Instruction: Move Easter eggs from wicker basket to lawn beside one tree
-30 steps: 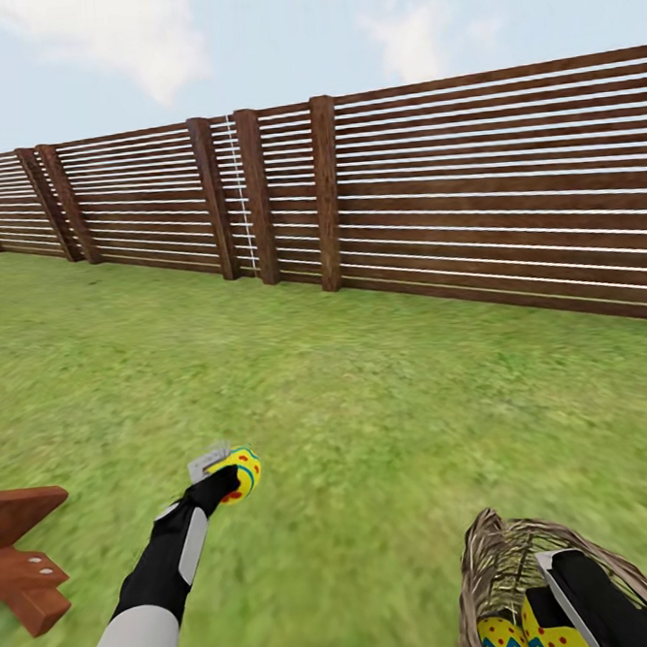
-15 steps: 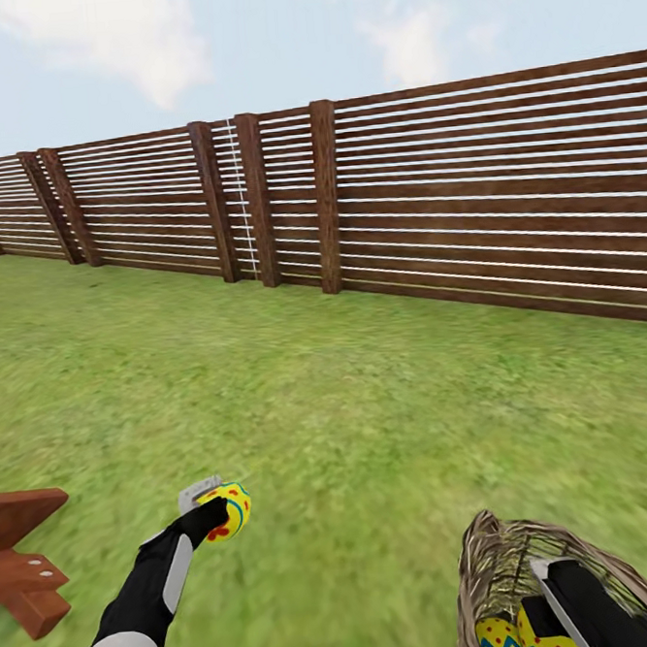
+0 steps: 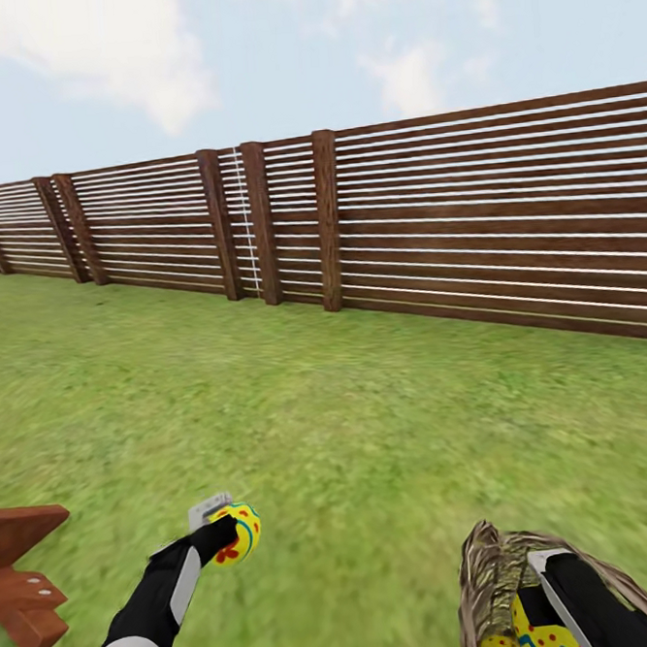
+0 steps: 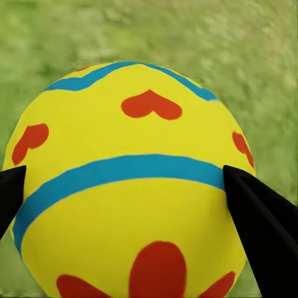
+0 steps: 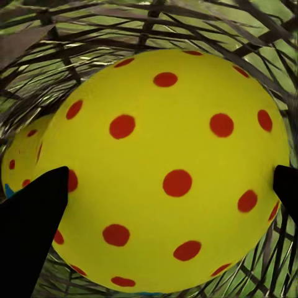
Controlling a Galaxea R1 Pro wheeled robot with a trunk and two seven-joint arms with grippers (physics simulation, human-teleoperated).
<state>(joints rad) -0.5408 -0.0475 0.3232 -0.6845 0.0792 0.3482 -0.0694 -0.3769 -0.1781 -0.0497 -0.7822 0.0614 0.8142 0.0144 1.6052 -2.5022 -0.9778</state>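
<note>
1. Egg in left gripper: smooth, hard-looking yellow shell, flat matt paint, blue bands and red hearts.
2. Dotted egg in the basket: same smooth matt shell, red dots.
3. Wicker basket: rough open weave of brown and grey strands.
4. Fence: dark brown wood slats and posts, visible grain, dull finish.
5. Lawn: rough, mottled green grass.
6. Left arm: matt black cover, smooth grey panel.
7. Wooden piece: reddish-brown wood, pale fastener dots.
</note>
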